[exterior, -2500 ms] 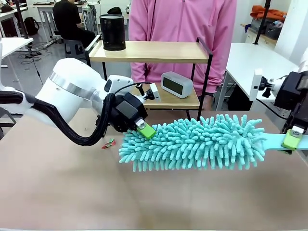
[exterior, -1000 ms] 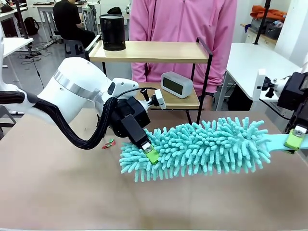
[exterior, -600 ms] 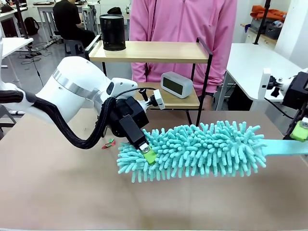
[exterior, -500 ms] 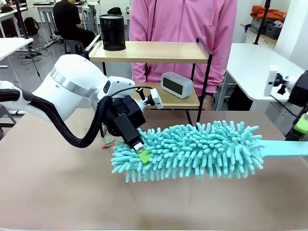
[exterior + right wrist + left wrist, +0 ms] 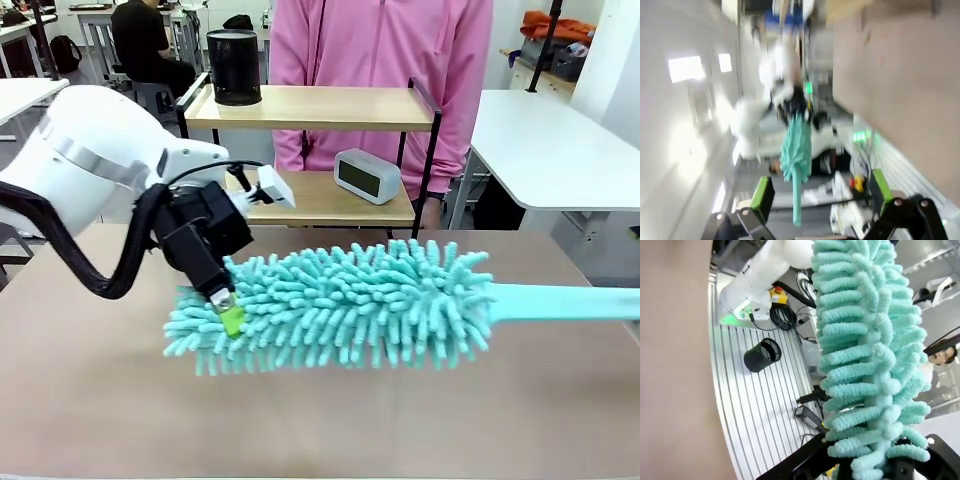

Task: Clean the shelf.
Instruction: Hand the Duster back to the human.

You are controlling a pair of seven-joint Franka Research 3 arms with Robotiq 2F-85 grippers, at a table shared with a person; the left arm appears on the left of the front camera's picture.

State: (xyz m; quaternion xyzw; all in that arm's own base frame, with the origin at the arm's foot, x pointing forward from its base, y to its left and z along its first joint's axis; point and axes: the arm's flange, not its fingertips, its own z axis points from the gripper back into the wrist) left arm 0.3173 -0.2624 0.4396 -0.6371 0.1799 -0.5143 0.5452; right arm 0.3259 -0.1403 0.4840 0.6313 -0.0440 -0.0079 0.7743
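Right now the left gripper (image 5: 226, 310) is clamped on the near-left end of a fluffy turquoise microfibre duster (image 5: 335, 305), its green-padded fingers buried in the strands, holding the duster head roughly level over the brown table (image 5: 100, 400). The duster's flat turquoise handle (image 5: 565, 302) juts out to the right of the head, with nothing gripping it there. In the left wrist view the same chenille strands rise from between the black fingers, filling the gap.

Behind the duster, at the table's far edge, stands the shelf (image 5: 310, 108), a small two-tier rack of light wooden boards in a thin black metal frame. A black mesh cylinder cup (image 5: 233, 66) sits at the left end of the shelf's top board, and a small grey digital clock (image 5: 367, 175) rests on the lower board. A person in a pink top (image 5: 380, 45) stands just behind the shelf.

The right gripper (image 5: 817, 192) has its green-padded fingers spread wide, nothing between them, with the duster hanging well beyond.
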